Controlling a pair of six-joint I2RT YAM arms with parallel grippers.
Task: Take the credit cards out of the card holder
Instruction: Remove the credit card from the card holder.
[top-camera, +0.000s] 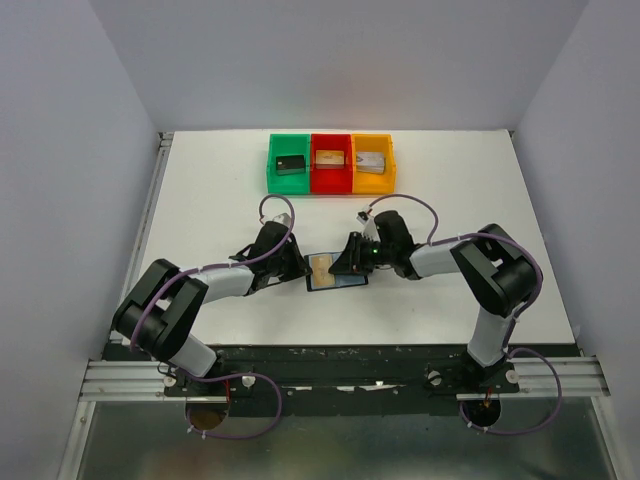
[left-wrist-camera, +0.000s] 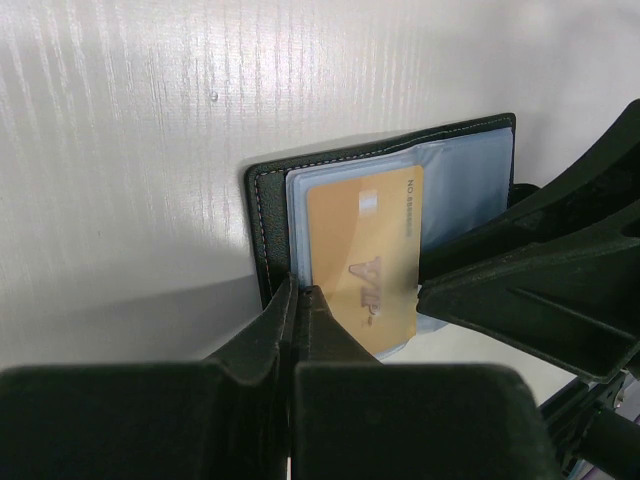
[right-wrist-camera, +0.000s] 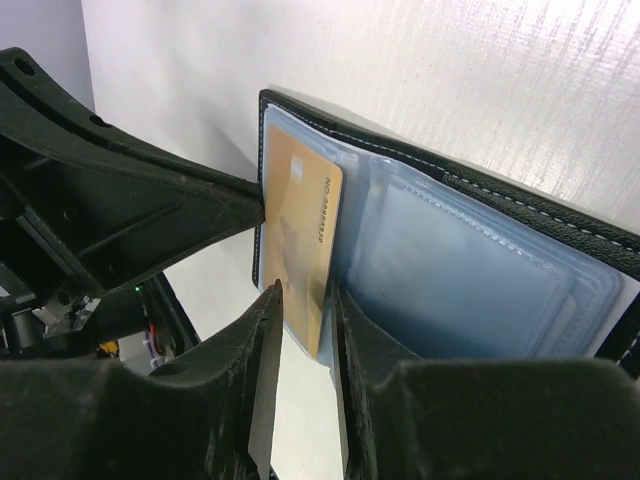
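The black card holder (top-camera: 345, 280) lies open on the white table between my two grippers, its bluish glossy pockets (right-wrist-camera: 480, 290) facing up. One tan-gold credit card (left-wrist-camera: 365, 250) sticks partly out of a pocket. My left gripper (left-wrist-camera: 297, 290) is shut, its tips resting on the holder's (left-wrist-camera: 265, 200) stitched border beside the card. My right gripper (right-wrist-camera: 305, 300) stands open, with the card's (right-wrist-camera: 300, 210) protruding end between its fingers and a gap on one side. Other credit cards do not show.
Three small bins stand in a row at the back of the table: green (top-camera: 289, 163), red (top-camera: 331, 162) and orange (top-camera: 373, 162), each with a blocky item inside. White walls enclose the table on three sides.
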